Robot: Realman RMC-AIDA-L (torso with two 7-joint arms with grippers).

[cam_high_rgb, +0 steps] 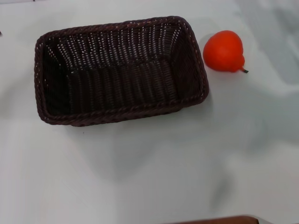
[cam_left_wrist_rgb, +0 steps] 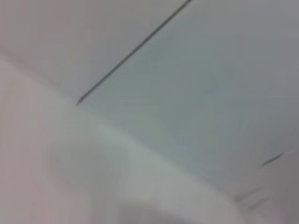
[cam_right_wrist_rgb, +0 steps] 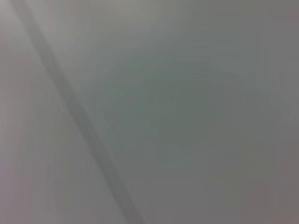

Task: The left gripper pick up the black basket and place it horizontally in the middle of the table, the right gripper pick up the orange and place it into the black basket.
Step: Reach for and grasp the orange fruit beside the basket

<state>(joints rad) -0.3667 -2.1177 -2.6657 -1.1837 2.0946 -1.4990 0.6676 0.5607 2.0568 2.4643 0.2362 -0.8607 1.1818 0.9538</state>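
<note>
Readable text: none in any view.
Basket (cam_high_rgb: 119, 70), centre to upper left of the head view: plain dark weave, no label or brand.
Orange (cam_high_rgb: 224, 51), upper right of the head view: smooth skin, no sticker or mark.
Table (cam_high_rgb: 154, 177): bare white surface, no print or numbers.
Left wrist view: pale surfaces with thin dark lines, no letters.
Right wrist view: grey surface with a dark band, no letters.
</note>
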